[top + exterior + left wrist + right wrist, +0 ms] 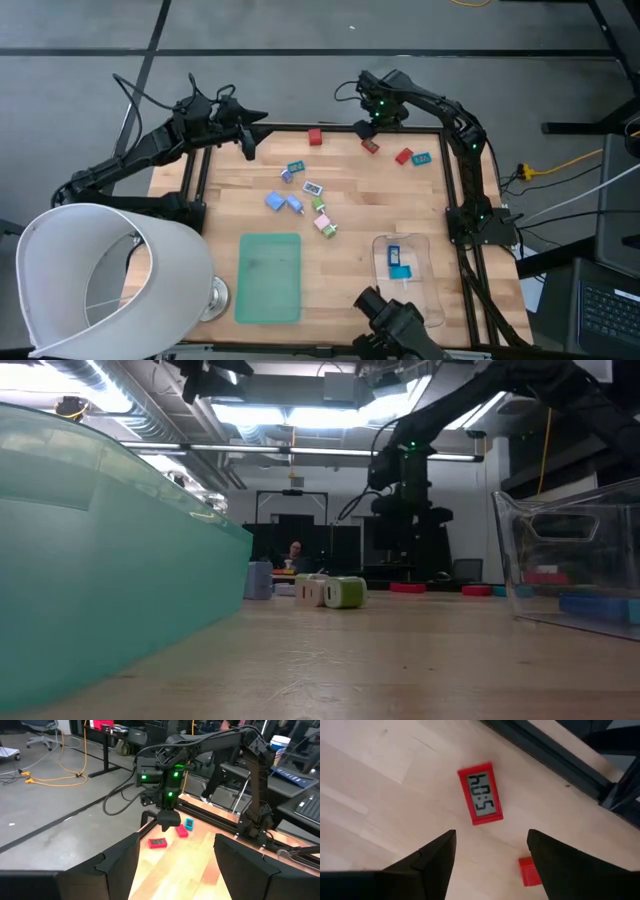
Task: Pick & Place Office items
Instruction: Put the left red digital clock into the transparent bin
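The floor around the table is grey concrete, crossed by an orange cable. A desk and an office chair stand beyond. Overhead, strip lights and ducts run across the ceiling. A person sits far back.

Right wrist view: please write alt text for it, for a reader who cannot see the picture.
The right claw, open, hangs above a wooden table, just short of a flat red piece with a grey display showing digits. A smaller red piece lies by one finger, and a black frame rail runs along the table's edge.
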Action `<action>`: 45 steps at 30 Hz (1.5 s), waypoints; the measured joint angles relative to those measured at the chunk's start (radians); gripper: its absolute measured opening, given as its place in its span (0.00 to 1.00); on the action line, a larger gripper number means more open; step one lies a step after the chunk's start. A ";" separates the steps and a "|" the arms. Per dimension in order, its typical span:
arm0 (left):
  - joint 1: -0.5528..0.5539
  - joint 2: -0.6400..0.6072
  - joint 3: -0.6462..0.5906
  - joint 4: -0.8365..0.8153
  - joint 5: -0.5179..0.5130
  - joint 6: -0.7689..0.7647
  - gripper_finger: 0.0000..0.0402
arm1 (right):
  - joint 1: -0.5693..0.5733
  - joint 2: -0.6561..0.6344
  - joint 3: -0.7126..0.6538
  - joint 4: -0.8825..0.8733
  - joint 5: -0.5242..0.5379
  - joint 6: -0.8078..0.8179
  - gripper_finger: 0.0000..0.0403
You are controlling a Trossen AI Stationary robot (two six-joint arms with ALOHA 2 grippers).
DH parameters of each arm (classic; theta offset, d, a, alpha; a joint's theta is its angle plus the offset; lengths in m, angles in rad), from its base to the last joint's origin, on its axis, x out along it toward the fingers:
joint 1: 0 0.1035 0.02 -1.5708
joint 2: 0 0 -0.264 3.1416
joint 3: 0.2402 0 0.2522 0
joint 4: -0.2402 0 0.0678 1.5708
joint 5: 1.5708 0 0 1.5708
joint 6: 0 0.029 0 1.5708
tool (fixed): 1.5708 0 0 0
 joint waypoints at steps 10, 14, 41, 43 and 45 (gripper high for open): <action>0.000 0.000 0.000 0.000 0.001 -0.010 0.62 | 0.123 -0.054 0.000 -0.092 -0.023 0.012 0.63; 0.000 0.000 0.000 0.000 0.001 -0.008 0.62 | 0.168 -0.062 -0.029 -0.077 -0.024 -0.010 0.63; 0.000 0.000 0.000 0.000 -0.003 -0.024 0.62 | 0.164 -0.086 -0.277 0.304 0.064 0.638 0.63; 0.000 0.000 0.000 0.000 -0.003 -0.024 0.62 | 0.159 -0.086 -0.298 0.305 0.062 0.657 0.63; 0.000 0.000 0.000 0.000 -0.003 -0.023 0.62 | 0.148 -0.086 -0.323 0.318 0.059 0.679 0.63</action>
